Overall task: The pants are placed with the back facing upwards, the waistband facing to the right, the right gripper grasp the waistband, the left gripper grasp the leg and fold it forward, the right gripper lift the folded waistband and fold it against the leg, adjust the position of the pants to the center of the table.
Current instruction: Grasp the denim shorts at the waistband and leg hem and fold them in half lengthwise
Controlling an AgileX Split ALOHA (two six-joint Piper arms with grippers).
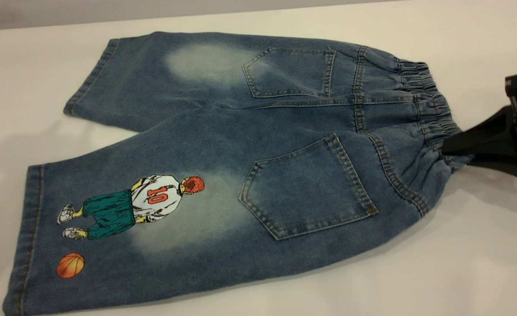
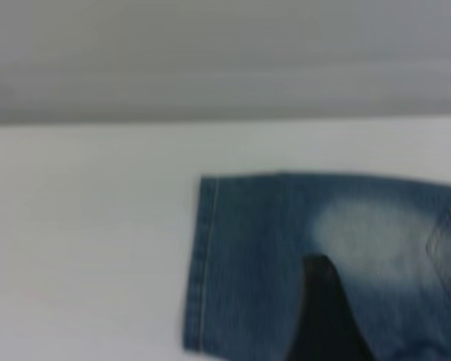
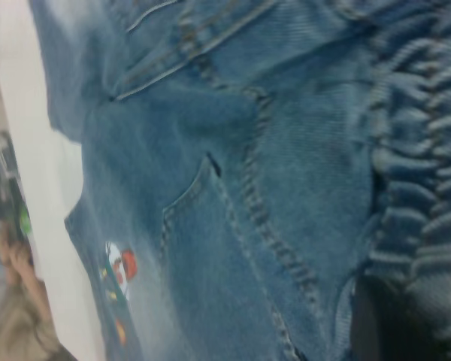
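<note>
Denim shorts: one pair, spread flat on the white tabletop, back side up, elastic waistband toward the right.
Back pockets: two.
Prints: a basketball player figure and one basketball, both on the near leg.
Right claw: clamped on the waistband's near corner.
Left claw: only the left wrist view shows it, one dark finger over the far leg; open or closed, I cannot tell.
Right wrist view only: a person's hand beyond the tabletop edge.

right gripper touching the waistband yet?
Touching. In the exterior view the right gripper has its black fingers pinched on the elastic waistband of the pants, the denim bunching at the grip.
</note>
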